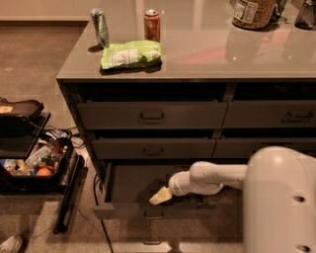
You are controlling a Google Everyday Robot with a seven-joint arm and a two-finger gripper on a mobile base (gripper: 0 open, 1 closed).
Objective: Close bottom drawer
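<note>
We saw the bottom drawer [128, 211] standing pulled out from the cabinet, its flat front well forward of the two drawers above it in the same column, with its small metal handle [154, 213] at the middle of that front. Our pincer [161, 196] hung over the open drawer, just behind the front panel and a little above the handle, its pale tip pointing down and to the left. It was released, but we could not tell whether it touched the drawer. The white arm [217, 177] reached in from the right, across the drawer's inside. On the worktop [222, 59] lay a green bag [131, 53], with a red can [152, 24] just behind it and a silver-green can [100, 27] near the left edge. A jar [253, 11] stood at the far right. On the floor to the left sat a black bin [34, 184] filled with small things
</note>
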